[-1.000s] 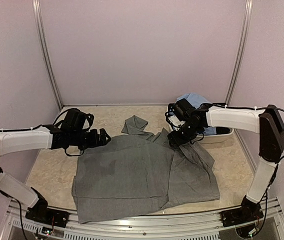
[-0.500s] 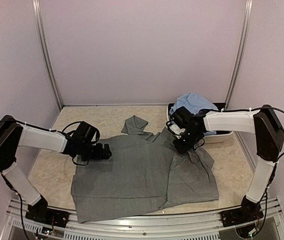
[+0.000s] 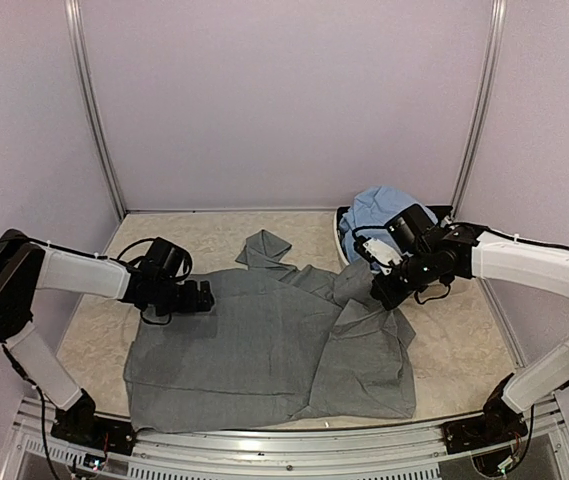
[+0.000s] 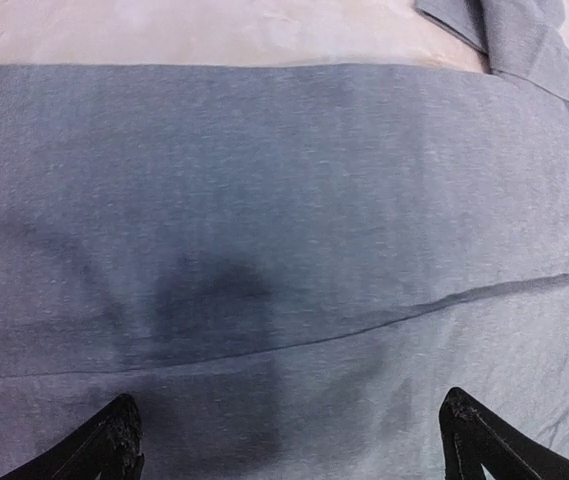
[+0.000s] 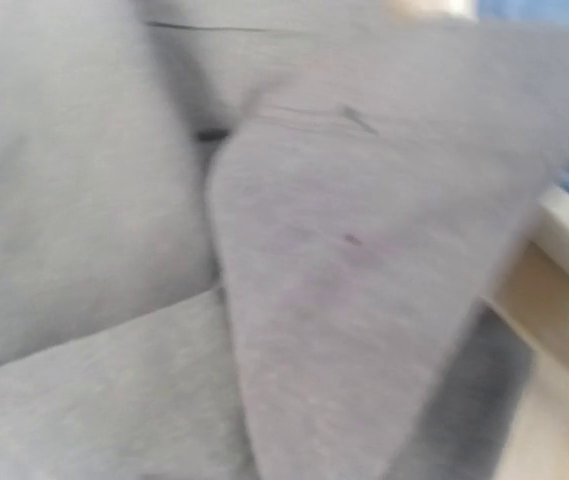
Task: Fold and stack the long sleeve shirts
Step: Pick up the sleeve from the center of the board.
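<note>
grey shirt [image 3: 254, 340]: spread flat, mid-tabletop
blue shirt [image 3: 384, 208]: heaped at far right corner
right hand [image 3: 382, 292]: pressed together, pinching grey shirt's far right part
left hand [image 3: 202, 296]: spread wide over its far left edge

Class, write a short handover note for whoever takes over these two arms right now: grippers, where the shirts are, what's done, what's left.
Left gripper: open, holding nothing, low over the grey shirt.
Right gripper: shut on the grey shirt's right edge.
Grey shirt: spread on the table, creased.
Light blue shirt: heaped far right.
Done: no finished fold, no stack.
Left: fold both, stack them.
</note>
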Robot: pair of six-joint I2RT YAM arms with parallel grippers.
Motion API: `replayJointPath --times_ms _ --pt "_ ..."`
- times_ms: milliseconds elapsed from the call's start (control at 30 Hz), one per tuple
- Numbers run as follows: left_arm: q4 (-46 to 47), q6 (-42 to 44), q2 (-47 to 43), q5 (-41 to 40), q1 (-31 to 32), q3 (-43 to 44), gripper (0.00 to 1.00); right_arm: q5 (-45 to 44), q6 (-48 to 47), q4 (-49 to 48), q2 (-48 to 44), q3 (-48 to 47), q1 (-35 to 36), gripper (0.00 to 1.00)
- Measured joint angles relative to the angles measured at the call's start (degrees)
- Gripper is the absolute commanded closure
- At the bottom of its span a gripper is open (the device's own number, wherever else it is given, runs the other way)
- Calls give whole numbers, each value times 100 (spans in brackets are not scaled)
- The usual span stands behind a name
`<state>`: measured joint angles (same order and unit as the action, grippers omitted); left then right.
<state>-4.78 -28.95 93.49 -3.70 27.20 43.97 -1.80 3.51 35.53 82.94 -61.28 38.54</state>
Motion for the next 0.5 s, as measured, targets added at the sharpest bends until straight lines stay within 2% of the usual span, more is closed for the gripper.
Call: replayJointPath --times_ms 133,233,400,500 --pt "-122 153 4 94 348 350 1 684 -337 -354 -310 212 0 100" --pt "22 258 -127 501 511 577 1 1381 -586 -721 -459 227 0 100" --pt "417 358 -485 1329 481 942 1 2813 -881 -1274 -278 118 44 100" --pt "601 337 -691 1921 361 975 1 3383 -997 -1475 -9 -24 249 100"
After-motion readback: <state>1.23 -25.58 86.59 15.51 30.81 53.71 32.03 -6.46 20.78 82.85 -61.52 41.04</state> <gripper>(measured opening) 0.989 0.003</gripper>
